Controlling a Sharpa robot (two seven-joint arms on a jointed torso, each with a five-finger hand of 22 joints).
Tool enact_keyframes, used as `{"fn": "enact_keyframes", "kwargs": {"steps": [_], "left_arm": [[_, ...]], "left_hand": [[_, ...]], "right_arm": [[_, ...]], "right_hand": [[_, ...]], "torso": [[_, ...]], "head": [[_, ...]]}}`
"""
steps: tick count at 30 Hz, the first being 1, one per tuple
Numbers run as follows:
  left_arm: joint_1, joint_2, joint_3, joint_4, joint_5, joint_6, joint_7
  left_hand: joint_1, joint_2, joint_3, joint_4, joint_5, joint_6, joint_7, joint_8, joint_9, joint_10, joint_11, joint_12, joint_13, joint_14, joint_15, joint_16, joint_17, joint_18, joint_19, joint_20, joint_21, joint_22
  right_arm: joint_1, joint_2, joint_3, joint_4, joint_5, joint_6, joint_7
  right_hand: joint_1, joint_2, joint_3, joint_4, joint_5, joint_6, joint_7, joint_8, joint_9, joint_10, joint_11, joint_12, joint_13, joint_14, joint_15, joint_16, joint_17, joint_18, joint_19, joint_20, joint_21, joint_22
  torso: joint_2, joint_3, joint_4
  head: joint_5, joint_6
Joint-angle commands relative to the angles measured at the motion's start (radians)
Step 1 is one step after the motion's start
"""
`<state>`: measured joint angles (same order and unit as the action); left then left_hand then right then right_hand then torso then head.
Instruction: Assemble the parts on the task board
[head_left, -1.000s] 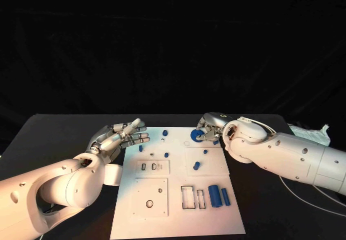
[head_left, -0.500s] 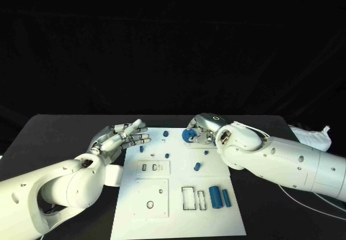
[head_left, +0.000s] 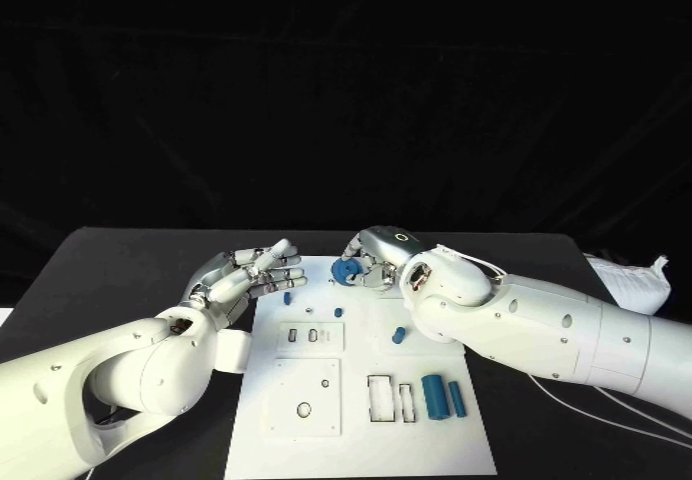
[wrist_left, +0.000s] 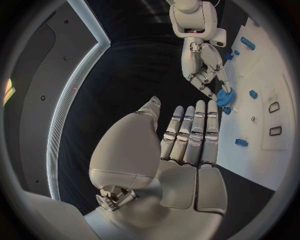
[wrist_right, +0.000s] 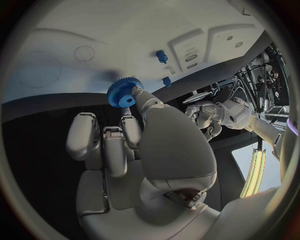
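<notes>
— What is your right hand (head_left: 378, 262) holding?
— A small blue toothed plastic gear (head_left: 345, 269), pinched in its fingertips above the far edge of the flat white task board (head_left: 361, 410), at about twelve o'clock.
— And your left hand (head_left: 242, 277)?
— Released, fingers straight, holding nothing, at ten o'clock over the matte black table (head_left: 116, 270).
</notes>
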<state>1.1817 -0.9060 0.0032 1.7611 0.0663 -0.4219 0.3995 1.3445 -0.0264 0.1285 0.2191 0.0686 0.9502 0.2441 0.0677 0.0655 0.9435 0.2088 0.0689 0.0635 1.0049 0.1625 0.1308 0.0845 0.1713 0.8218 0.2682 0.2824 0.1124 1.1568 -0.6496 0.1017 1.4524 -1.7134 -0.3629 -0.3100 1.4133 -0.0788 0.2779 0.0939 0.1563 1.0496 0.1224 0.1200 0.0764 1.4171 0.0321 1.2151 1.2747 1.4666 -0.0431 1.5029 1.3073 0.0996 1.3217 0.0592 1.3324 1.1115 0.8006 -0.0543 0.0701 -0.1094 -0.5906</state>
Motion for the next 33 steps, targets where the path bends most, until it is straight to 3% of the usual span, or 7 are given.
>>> {"fn": "enact_keyframes", "kwargs": {"steps": [1,12,25,29,33], "left_arm": [[0.001,0.002,0.001,0.003,-0.007,0.020,0.004],[0.001,0.004,0.001,0.004,-0.007,0.021,0.004],[0.001,0.005,0.001,0.005,-0.008,0.021,0.001],[0.001,0.006,0.001,0.006,-0.010,0.022,0.001],[0.001,0.005,0.001,0.006,-0.011,0.022,0.000]], "left_hand": [[0.003,0.004,0.001,-0.006,-0.004,-0.006,0.015,-0.004,-0.001,-0.008,0.000,-0.004,-0.001,-0.004,0.001,-0.003,-0.001,0.010,-0.001,0.002,-0.003,-0.001],[0.003,0.003,0.001,-0.006,-0.004,-0.006,0.015,-0.004,-0.001,-0.008,0.000,-0.004,-0.001,-0.005,0.001,-0.003,-0.001,0.010,-0.001,0.002,-0.004,-0.001],[0.003,0.003,0.001,-0.006,-0.004,-0.006,0.015,-0.004,-0.001,-0.008,0.000,-0.004,-0.001,-0.005,0.001,-0.003,-0.001,0.010,-0.001,0.002,-0.004,-0.001],[0.003,0.003,0.001,-0.006,-0.004,-0.006,0.015,-0.004,-0.001,-0.008,0.000,-0.004,-0.001,-0.005,0.001,-0.003,-0.001,0.010,-0.001,0.002,-0.004,-0.001],[0.003,0.003,0.001,-0.006,-0.004,-0.006,0.015,-0.004,-0.001,-0.008,0.000,-0.004,-0.001,-0.005,0.001,-0.003,-0.001,0.010,-0.001,0.002,-0.004,-0.001]], "right_arm": [[0.001,0.016,-0.001,-0.014,-0.018,0.011,0.008],[-0.002,0.073,-0.014,-0.053,-0.011,0.057,0.023],[-0.004,0.100,-0.020,-0.076,-0.013,0.058,0.019],[-0.004,0.099,-0.021,-0.078,-0.017,0.057,0.009],[-0.004,0.095,-0.021,-0.082,-0.019,0.062,-0.004]], "right_hand": [[-0.004,0.007,0.007,0.002,0.002,0.051,-0.017,0.018,0.019,0.021,-0.014,-0.006,-0.002,0.081,-0.006,0.006,0.140,-0.010,0.008,0.002,0.005,0.002],[-0.016,0.001,0.009,0.003,-0.004,0.047,-0.016,0.014,0.019,0.020,-0.013,-0.012,-0.004,0.080,-0.006,0.005,0.138,-0.010,0.007,0.002,0.004,0.001],[-0.026,-0.002,0.012,0.004,-0.007,0.036,-0.012,0.007,0.017,0.014,-0.010,-0.027,-0.013,0.079,-0.004,0.003,0.135,-0.010,0.005,0.003,0.003,-0.001],[-0.050,-0.028,0.010,0.007,-0.028,-0.070,0.019,-0.057,-0.008,-0.020,0.014,-0.104,-0.068,0.079,0.014,0.003,0.136,-0.010,-0.001,0.014,-0.001,-0.007],[-0.074,-0.056,-0.012,0.022,-0.043,-0.194,0.036,-0.063,-0.016,-0.050,0.032,-0.176,-0.118,0.079,0.031,0.003,0.135,-0.009,-0.005,0.031,-0.004,-0.011]], "torso": [[0.001,0.0004,-0.0004],[0.002,0.0027,-0.0028],[0.001,0.0027,-0.0047],[0.001,0.0026,-0.0047],[0.000,0.0031,-0.0047]], "head": [[0.003,-0.002],[0.010,-0.003],[0.015,0.000],[0.015,-0.002],[0.014,-0.003]]}}
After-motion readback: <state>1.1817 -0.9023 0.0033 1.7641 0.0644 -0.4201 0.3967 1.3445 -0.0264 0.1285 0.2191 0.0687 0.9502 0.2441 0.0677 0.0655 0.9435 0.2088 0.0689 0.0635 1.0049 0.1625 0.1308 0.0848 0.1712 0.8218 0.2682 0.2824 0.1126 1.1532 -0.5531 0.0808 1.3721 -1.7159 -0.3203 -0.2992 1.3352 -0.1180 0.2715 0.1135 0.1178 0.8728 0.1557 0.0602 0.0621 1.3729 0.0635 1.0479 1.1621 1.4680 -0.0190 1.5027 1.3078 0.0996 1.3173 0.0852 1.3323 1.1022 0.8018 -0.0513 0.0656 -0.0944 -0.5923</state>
